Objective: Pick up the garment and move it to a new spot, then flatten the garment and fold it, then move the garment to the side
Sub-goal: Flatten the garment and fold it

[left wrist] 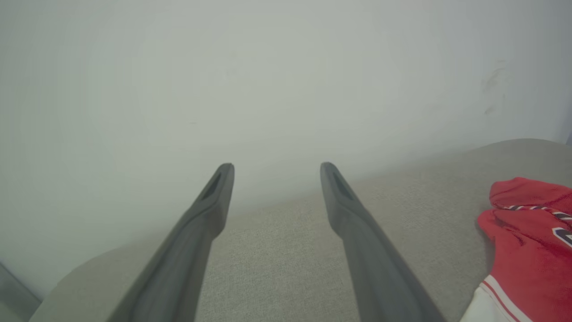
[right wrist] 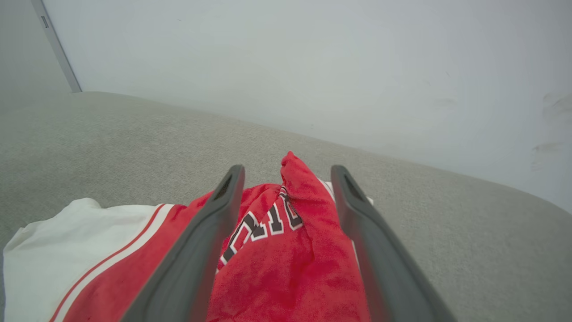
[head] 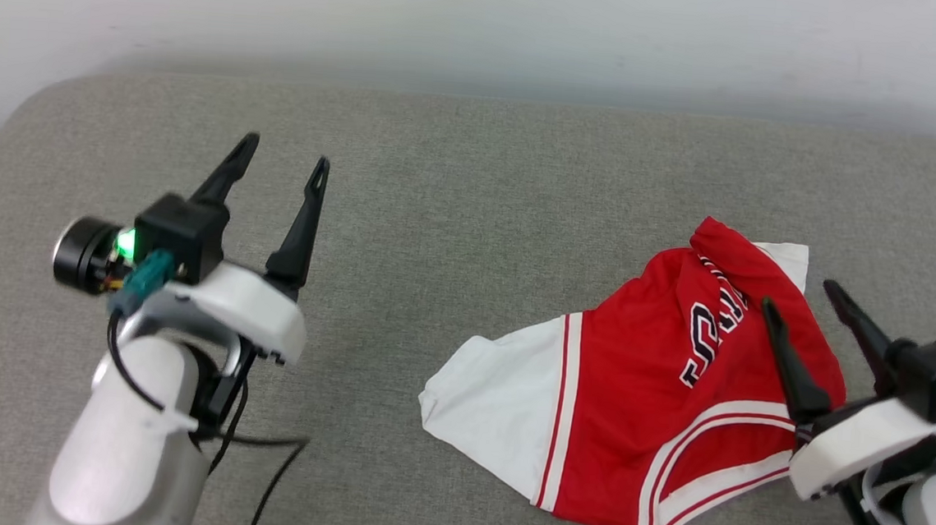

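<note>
The garment (head: 640, 390), a red jersey T-shirt with white sleeves and striped trim, lies crumpled on the right half of the grey surface, black white-outlined lettering partly showing. My right gripper (head: 799, 295) hovers open just over its right side; in the right wrist view the right gripper (right wrist: 287, 173) has the garment (right wrist: 286, 268) showing between its spread fingers, with nothing gripped. My left gripper (head: 286, 151) stands open over bare fabric at the left, well apart from the shirt. In the left wrist view the left gripper (left wrist: 277, 169) points at the wall, the garment (left wrist: 527, 241) at the right edge.
The grey padded surface (head: 455, 212) has a rounded far-left corner and ends at a pale wall (head: 485, 25) behind. A black cable (head: 273, 463) hangs from my left arm.
</note>
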### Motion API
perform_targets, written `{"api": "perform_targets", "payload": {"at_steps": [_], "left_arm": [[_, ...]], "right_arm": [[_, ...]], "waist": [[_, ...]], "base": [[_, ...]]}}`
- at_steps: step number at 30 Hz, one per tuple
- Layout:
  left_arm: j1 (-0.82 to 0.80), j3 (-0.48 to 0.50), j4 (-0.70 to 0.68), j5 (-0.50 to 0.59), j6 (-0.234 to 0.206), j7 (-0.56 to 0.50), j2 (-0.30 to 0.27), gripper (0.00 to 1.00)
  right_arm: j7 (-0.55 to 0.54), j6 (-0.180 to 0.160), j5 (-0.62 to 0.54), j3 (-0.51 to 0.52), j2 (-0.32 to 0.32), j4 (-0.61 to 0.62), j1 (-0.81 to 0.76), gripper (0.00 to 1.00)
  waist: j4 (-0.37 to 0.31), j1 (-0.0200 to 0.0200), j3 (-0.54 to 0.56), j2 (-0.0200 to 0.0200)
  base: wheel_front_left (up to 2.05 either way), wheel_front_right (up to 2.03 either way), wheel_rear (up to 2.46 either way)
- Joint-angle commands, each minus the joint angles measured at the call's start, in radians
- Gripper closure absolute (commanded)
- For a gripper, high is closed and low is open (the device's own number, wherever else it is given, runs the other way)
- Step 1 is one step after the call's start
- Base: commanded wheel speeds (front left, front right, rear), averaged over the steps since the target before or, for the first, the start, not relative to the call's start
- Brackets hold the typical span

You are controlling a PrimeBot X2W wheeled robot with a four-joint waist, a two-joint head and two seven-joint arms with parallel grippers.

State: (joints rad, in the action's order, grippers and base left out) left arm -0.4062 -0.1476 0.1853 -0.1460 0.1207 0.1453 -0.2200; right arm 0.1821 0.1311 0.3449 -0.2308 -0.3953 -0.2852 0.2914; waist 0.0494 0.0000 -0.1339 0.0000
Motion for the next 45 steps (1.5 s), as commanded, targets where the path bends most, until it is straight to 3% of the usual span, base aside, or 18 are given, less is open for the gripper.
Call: {"api": "perform_targets", "payload": {"at_steps": [1,9,16,22,27,33,42,43,44,45], "left_arm": [[-0.032,-0.02,0.0,-0.015,0.004,-0.026,-0.012,0.0],[-0.212,-0.304,-0.013,-0.259,0.008,-0.352,-0.153,0.0],[-0.328,-0.557,-0.025,-0.492,0.008,-0.666,-0.267,0.0],[-0.405,-0.776,-0.048,-0.631,0.008,-0.837,-0.336,0.0],[-0.459,-0.931,-0.048,-0.699,0.009,-0.913,-0.361,0.0],[-0.506,-1.061,0.005,-0.723,0.009,-0.906,-0.362,0.0],[-0.493,-1.137,0.082,-0.709,0.008,-0.879,-0.362,0.0],[-0.492,-1.138,0.085,-0.705,0.008,-0.874,-0.364,0.13],[-0.489,-1.139,0.086,-0.704,0.007,-0.87,-0.365,0.8],[-0.487,-1.139,0.087,-0.71,0.007,-0.862,-0.365,1.0]], "right_arm": [[0.004,-0.001,-0.023,0.016,0.02,0.024,-0.032,0.0],[-0.015,-0.001,-0.126,0.101,0.114,0.147,-0.147,0.0],[-0.039,-0.001,-0.16,0.114,0.142,0.195,-0.168,0.0],[-0.046,-0.001,-0.17,0.113,0.156,0.212,-0.166,0.0],[-0.045,-0.001,-0.173,0.105,0.162,0.215,-0.147,0.0],[-0.035,-0.001,-0.178,0.092,0.171,0.208,-0.118,0.0],[-0.021,-0.001,-0.179,0.072,0.183,0.177,-0.093,0.0],[-0.018,-0.001,-0.179,0.073,0.183,0.174,-0.092,0.0],[-0.017,-0.001,-0.178,0.073,0.182,0.171,-0.092,0.0],[-0.016,-0.001,-0.178,0.075,0.181,0.168,-0.094,0.0]], "waist": [[-0.006,0.0,-0.004,0.0],[-0.034,0.0,-0.029,0.0],[-0.054,0.0,-0.049,0.0],[-0.069,0.0,-0.065,0.0],[-0.082,0.0,-0.086,0.0],[-0.103,0.0,-0.123,0.0],[-0.13,0.0,-0.157,0.0],[-0.13,0.0,-0.157,0.0],[-0.129,0.0,-0.157,0.0],[-0.127,0.0,-0.154,0.0]], "base": [[0.0,0.0,0.0],[0.0,0.0,0.0],[0.0,0.0,0.0],[0.0,0.0,0.0],[0.0,0.0,0.0],[0.0,0.0,0.0],[0.0,0.0,0.0],[0.0,0.0,0.0],[0.0,0.0,0.0],[0.0,0.0,0.0]]}}
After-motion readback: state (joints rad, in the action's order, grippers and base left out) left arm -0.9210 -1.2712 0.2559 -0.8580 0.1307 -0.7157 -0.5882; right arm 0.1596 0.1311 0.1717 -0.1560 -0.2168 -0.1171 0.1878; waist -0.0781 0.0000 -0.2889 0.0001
